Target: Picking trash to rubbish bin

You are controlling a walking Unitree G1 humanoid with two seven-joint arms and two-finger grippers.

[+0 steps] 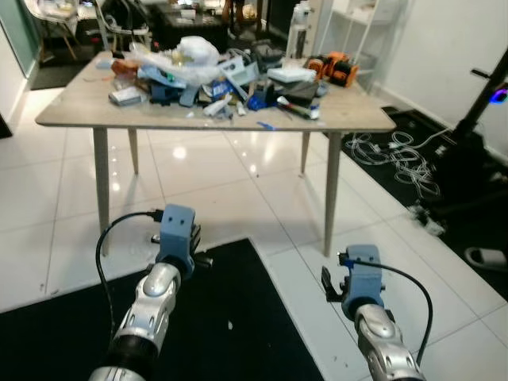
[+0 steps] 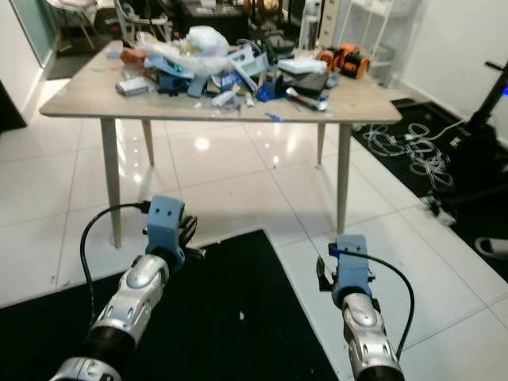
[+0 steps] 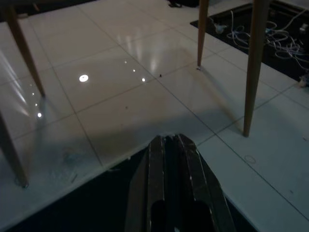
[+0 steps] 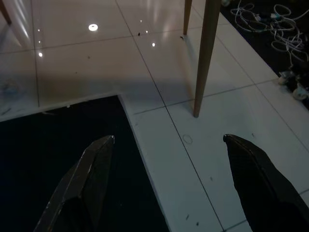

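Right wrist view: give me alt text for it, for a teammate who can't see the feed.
The right tool hangs open, its two black fingers spread wide above the edge where a black floor mat meets glossy white floor tiles. A wooden table leg stands just ahead on the tiles, and tangled white cables lie on a dark mat beyond it.

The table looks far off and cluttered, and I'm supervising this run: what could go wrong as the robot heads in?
1. The edge of the black mat could trip it.
2. The loose cables right of the table could snag a foot.
3. The heaped clutter may spill when a gripper reaches in.
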